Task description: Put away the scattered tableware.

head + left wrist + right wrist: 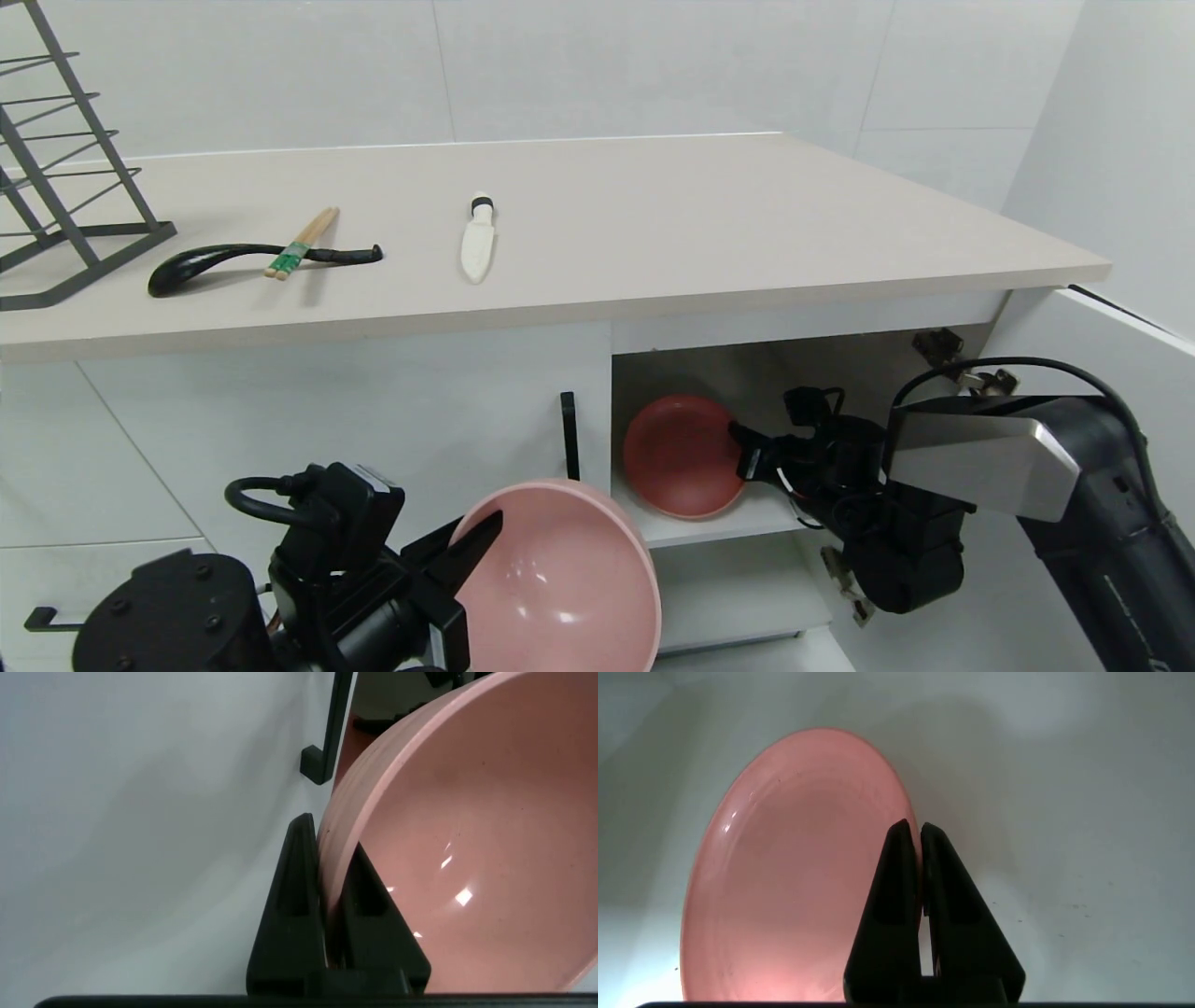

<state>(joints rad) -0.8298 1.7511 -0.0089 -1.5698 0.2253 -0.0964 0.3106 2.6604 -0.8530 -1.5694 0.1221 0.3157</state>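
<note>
Under the desk [653, 215], a plate [677, 457] is pinched at its rim on the shelf [709, 530] by the right hand [742, 443]. A bowl [569, 579] is gripped by the left hand [481, 541]. Spoon [215, 261], chopsticks [301, 245] and knife [478, 245] are left on top.

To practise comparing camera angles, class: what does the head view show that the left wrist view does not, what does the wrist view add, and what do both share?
Head view: the countertop with a black ladle, chopsticks, a white utensil and a wire rack, plus the right gripper shut on a red plate in the open cabinet. Left wrist view: a close look at the fingers pinching the rim of the pink bowl. Shared: the left gripper, the pink bowl, the black door handle.
</note>
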